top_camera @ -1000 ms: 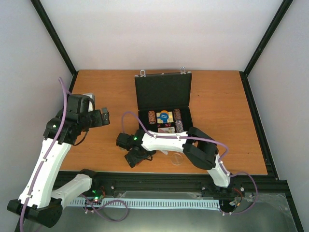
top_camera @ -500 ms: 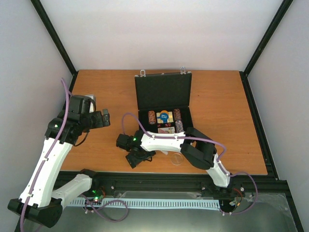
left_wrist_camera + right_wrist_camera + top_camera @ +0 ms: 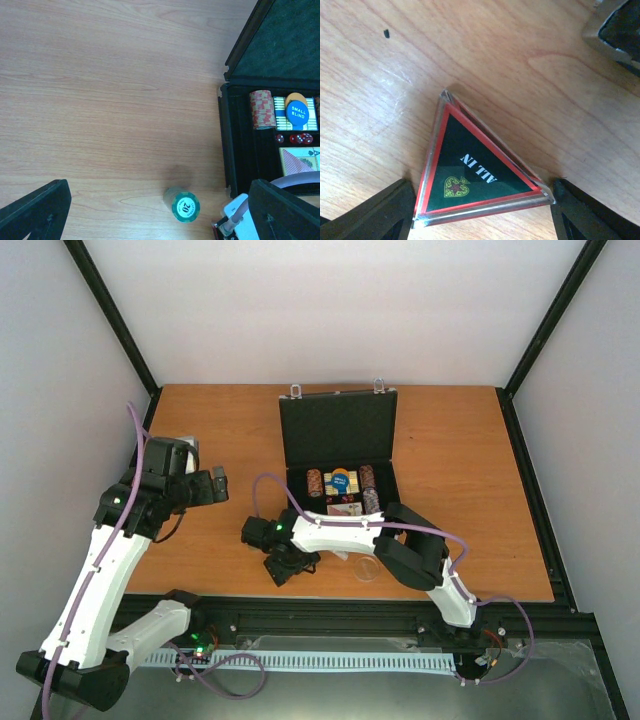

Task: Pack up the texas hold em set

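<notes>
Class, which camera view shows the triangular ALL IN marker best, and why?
The right wrist view: the ALL IN marker fills the frame, its lettering readable. In the top view the right hand covers it; the left wrist view does not show it.

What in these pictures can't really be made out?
- Top view: the clear, red-bordered triangular "ALL IN" plaque is hidden under the right arm's jaws.
- Top view: the white right arm covers the open black briefcase's near edge.
- Left wrist view: the frame edge cuts off the briefcase's right side.
- Right wrist view: the bottom edge crops the jaws, so contact with the plaque is unclear.
</notes>
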